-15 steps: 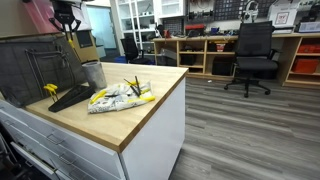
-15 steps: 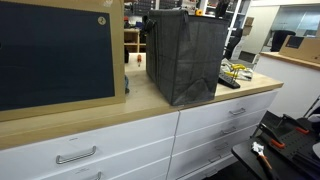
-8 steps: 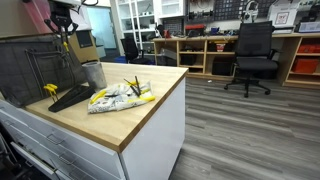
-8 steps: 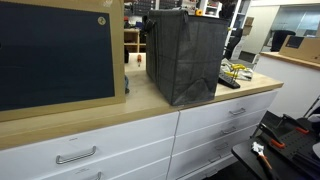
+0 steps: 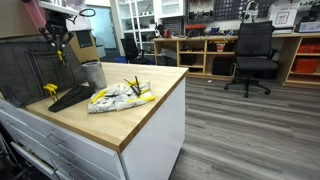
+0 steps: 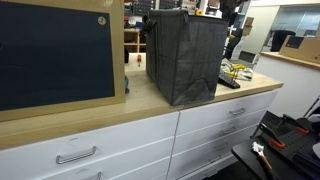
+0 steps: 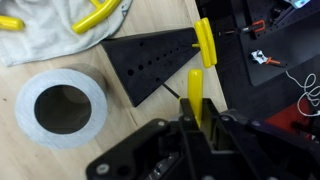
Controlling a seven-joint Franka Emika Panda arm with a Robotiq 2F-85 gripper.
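While the hand [image 7: 198,125] is hanging above the desk [image 5: 160,85]: I am gripping the yellow-handled tool [image 7: 193,88], jaws narrow.
Tool: hovering over the black rack [image 7: 150,60], beside the grey cup [image 7: 60,108].
Risk: a loose pinch may be letting it slip and drop.

The wedge [image 7: 150,62] is matt black plastic, the handle [image 7: 194,90] in the tool [image 7: 198,122] glossy yellow plastic. The surface [image 7: 160,20] is smooth wood, the cloth [image 7: 40,40] at eleven o'clock white.
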